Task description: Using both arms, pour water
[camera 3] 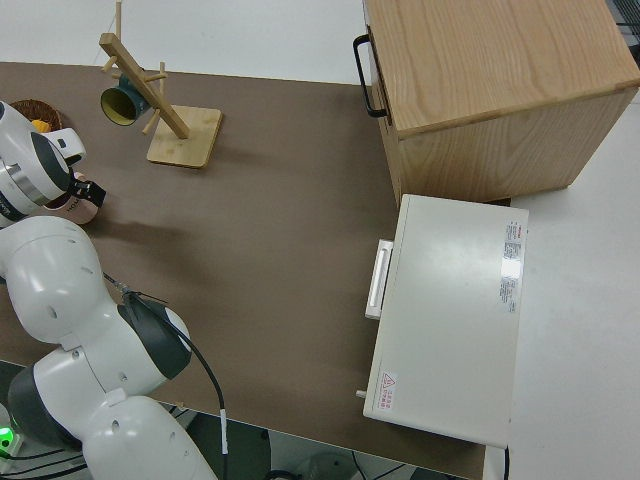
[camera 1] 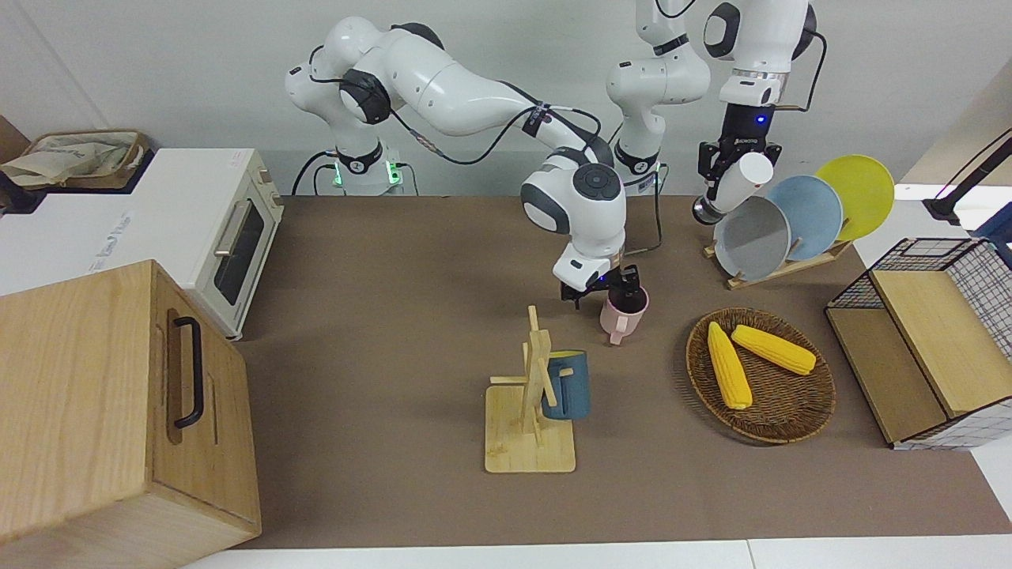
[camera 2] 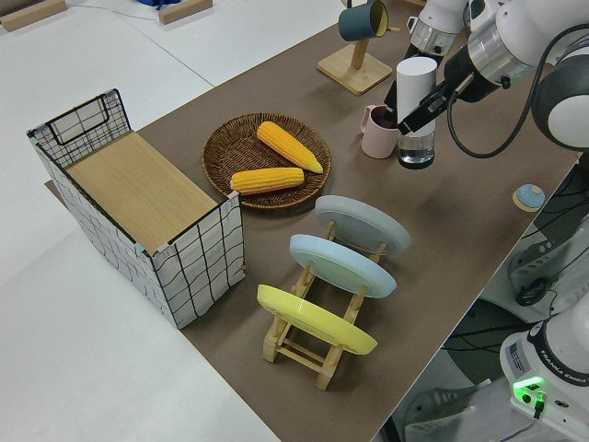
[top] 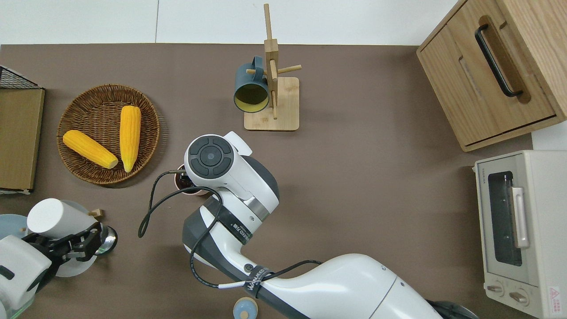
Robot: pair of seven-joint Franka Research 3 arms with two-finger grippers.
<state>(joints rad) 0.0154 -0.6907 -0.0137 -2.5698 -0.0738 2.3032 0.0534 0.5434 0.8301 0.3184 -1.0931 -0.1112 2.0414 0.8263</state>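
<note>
Transport step. Left claw (camera 1: 731,183) grips white bottle (camera 1: 742,178), tilted, over plate rack (camera 1: 779,267). Right claw (camera 1: 615,291) is open at pink mug (camera 1: 622,314) rim on tabletop (camera 1: 395,316). Next: bring bottle toward 2 o'clock in overhead view, over mug, then tip.

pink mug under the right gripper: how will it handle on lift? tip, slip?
The pink mug looks rigid and glazed, so probably slippery on a rim pinch. The right gripper sits at its rim with one finger apparently inside; held off-centre, it may swing. Its handle points away from the robots, adding slight imbalance. It stands upright on the table; unlikely to roll.
</note>
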